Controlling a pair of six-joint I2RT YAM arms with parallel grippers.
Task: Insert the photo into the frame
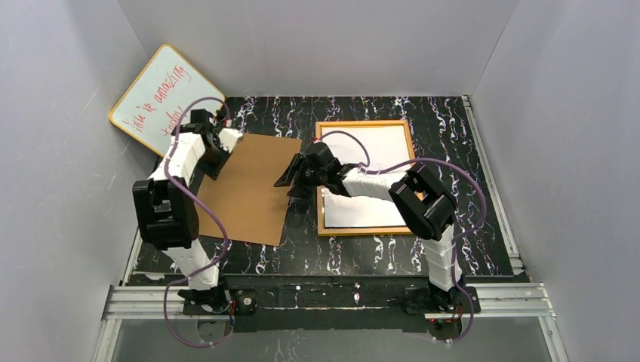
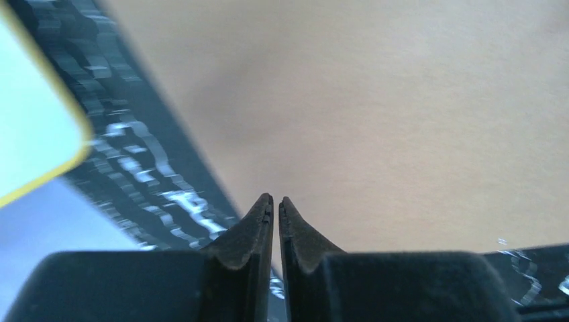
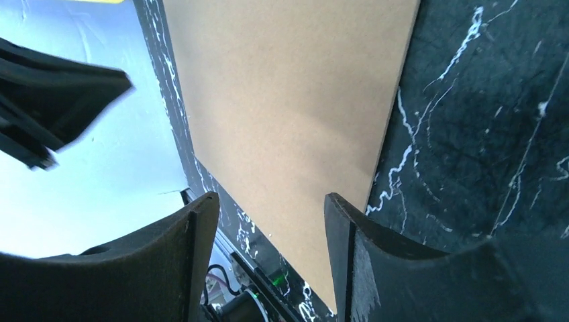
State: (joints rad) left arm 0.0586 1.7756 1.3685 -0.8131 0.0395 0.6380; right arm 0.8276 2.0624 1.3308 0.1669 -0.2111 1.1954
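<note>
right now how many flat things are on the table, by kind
frame: 1
photo, white side up in the frame: 1
brown board: 1
whiteboard: 1
total: 4

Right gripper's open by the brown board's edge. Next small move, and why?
Probably open the right gripper wider at the right edge of the brown board, to lift it onto the frame: the photo seems already inside, white side up; the left gripper is shut at the board's far corner.
</note>
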